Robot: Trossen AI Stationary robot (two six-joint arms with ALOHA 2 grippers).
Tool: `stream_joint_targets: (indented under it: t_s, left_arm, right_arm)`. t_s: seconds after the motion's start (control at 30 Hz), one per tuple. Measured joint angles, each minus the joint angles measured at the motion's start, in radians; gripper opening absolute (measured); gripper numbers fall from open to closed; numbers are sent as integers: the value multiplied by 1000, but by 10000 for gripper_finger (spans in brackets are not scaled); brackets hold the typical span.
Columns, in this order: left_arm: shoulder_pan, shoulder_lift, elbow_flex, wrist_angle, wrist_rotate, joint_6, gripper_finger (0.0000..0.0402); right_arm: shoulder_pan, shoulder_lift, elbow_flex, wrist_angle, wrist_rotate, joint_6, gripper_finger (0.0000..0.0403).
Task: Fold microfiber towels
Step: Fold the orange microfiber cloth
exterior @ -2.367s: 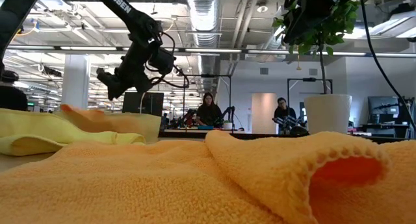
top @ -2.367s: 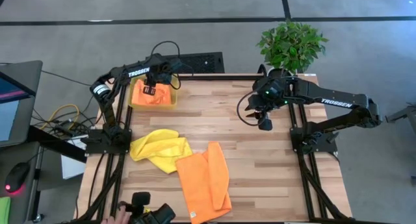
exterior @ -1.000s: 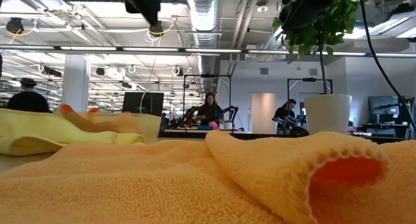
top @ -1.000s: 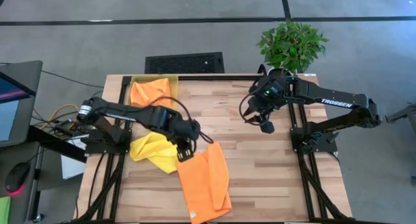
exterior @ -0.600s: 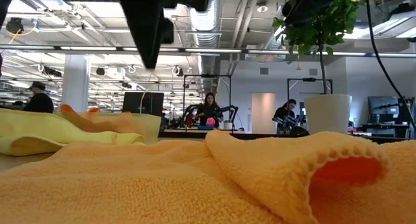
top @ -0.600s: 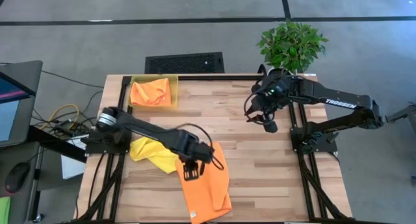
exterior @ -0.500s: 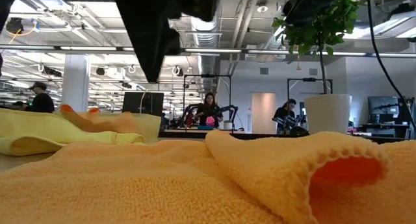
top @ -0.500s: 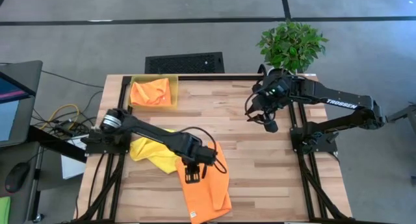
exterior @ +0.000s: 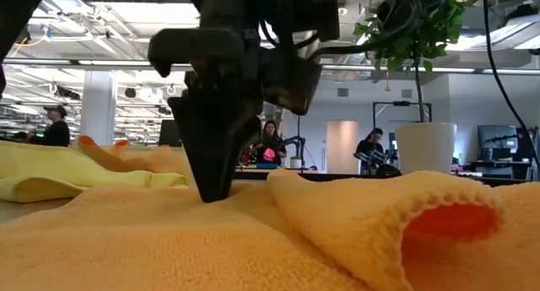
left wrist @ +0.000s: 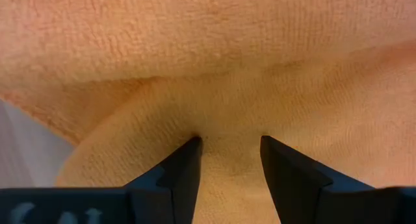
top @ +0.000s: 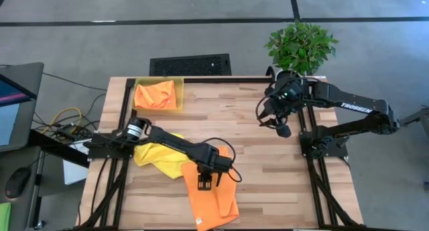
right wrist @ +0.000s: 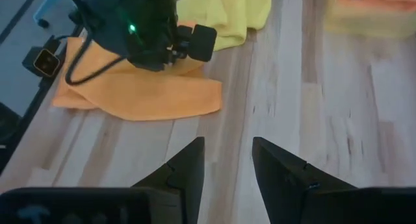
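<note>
An orange microfiber towel [top: 216, 191] lies rumpled on the table near the front edge, one side folded over itself [exterior: 396, 215]. A yellow towel [top: 161, 154] lies bunched to its left. Another orange towel [top: 155, 95] sits in the yellow bin [top: 137, 105] at the far left. My left gripper [top: 206, 184] points down, open, with its tips on the front orange towel [left wrist: 214, 68]. My right gripper [top: 283, 130] hangs open above the table's far right part, with nothing between its fingers [right wrist: 195, 162]. My left gripper [left wrist: 229, 146] stands open with both fingertips [left wrist: 194, 145] set on the upper surface of the orange towel [left wrist: 229, 130], beside a raised fold. The fingers come from above, pointing down [exterior: 211, 190]. The cloth dents a little at the tips. The towel lies on the table.
A potted plant [top: 299, 47] stands at the table's far right corner. Bare wood [top: 268, 177] lies between the orange towel and the right arm's base. The low view looks into a room with people at desks far behind.
My left gripper has swung from above the yellow bin toward the table's near edge and right, rolling its wrist and dropping until its open tips meet the orange towel. The towels have kept their places.
</note>
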Motion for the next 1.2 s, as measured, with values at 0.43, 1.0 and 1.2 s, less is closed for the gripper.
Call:
stream_joint_targets:
  t_s: [0.43,1.0,1.2]
  left_arm:
    - [136,9,5,21,-234,59,155]
    - [415,-15,71,64,-274,131,155]
    - [368,-89,143,-26,-267,111,155]
  right_arm:
    - [0,-17,0,-26,0,42,154]
    - [0,-18,0,-78,3,15,154]
    - [6,-13,0,-94,3,14,154]
